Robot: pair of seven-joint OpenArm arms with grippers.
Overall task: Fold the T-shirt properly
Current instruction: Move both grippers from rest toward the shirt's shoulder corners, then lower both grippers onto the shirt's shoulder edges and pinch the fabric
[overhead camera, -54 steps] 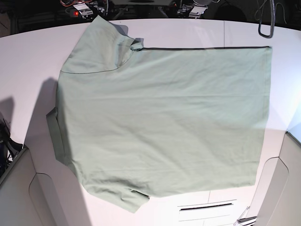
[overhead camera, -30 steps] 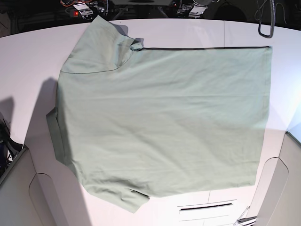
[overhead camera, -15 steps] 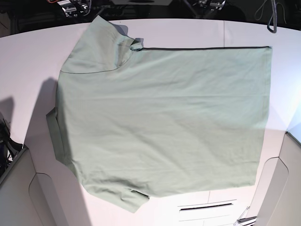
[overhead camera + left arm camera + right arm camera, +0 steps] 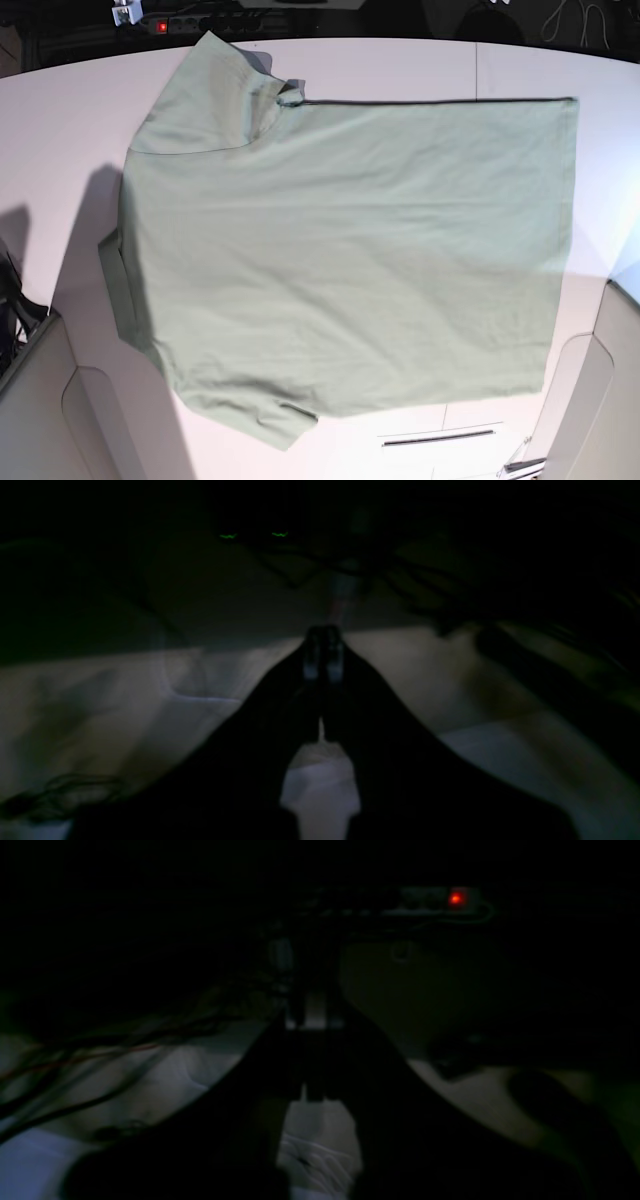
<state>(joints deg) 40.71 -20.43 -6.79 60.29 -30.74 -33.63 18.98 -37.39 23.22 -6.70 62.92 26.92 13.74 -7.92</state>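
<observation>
Shirt point(image 4: 350, 250) lies spread flat on the surface point(image 4: 60, 120), neck to our base view's left, hem to its right. We see no real fold yet, so nearly everything is left. Left fingers point(image 4: 322, 652) and right fingers point(image 4: 312, 1015) are closed, empty, off the cloth.

Pale sage-green cotton T-shirt point(image 4: 345, 250): soft matt cloth, faintly creased. White tabletop point(image 4: 60, 120) beneath it: smooth, slight sheen. My black grippers look matt plastic.
</observation>
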